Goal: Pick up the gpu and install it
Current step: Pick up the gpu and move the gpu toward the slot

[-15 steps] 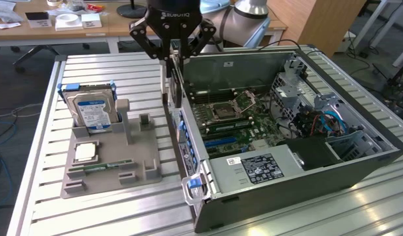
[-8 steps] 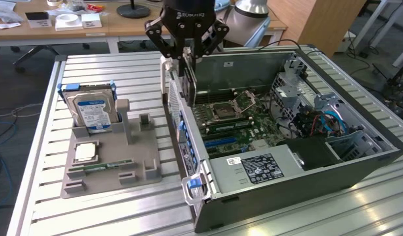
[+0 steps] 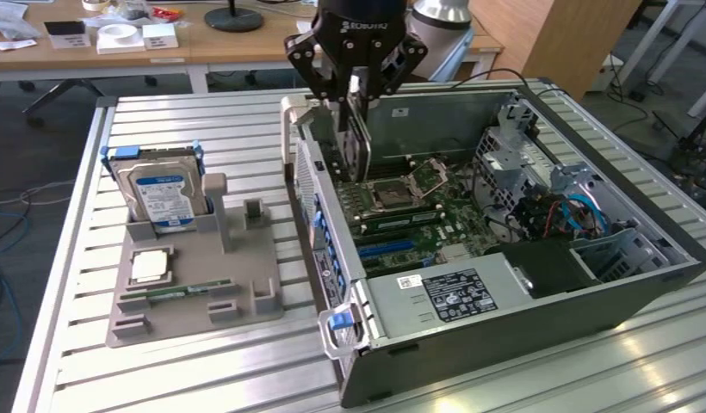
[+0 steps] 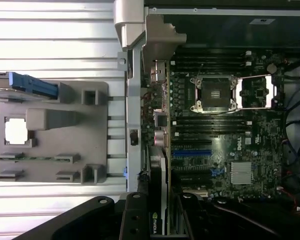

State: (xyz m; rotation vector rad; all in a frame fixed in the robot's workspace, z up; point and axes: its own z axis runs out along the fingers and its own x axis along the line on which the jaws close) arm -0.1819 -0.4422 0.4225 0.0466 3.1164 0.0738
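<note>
Nearest to where I stand is the open computer case (image 3: 537, 344), lying on its side, with dark sheet-metal walls and a labelled power supply (image 3: 456, 294) at the far side.

Task status: pick-up complete, installation outstanding.

The gripper (image 3: 356, 101) hangs over the rear of the case. Its black jaws are drawn partway in and clamped on the upper edge of the gpu (image 3: 358, 146). The card hangs on edge straight below the jaws. It is thin, flat and dark-faced.

Its lower edge is down inside the case, well above the motherboard (image 3: 445, 211). It does not touch a slot. I judge it not yet seated.

Below and just beside the jaws lie the green board, a square metal-framed processor socket (image 3: 399, 185) and long blue and black expansion slots (image 4: 191, 152).

Well apart from the jaws, outside the case, a matt grey plastic tray (image 3: 198, 258) carries a silver hard drive (image 3: 164, 198) with a blue-and-white label and a narrow green memory stick (image 3: 175, 292). All of it rests on a ribbed aluminium table (image 3: 215, 379).
</note>
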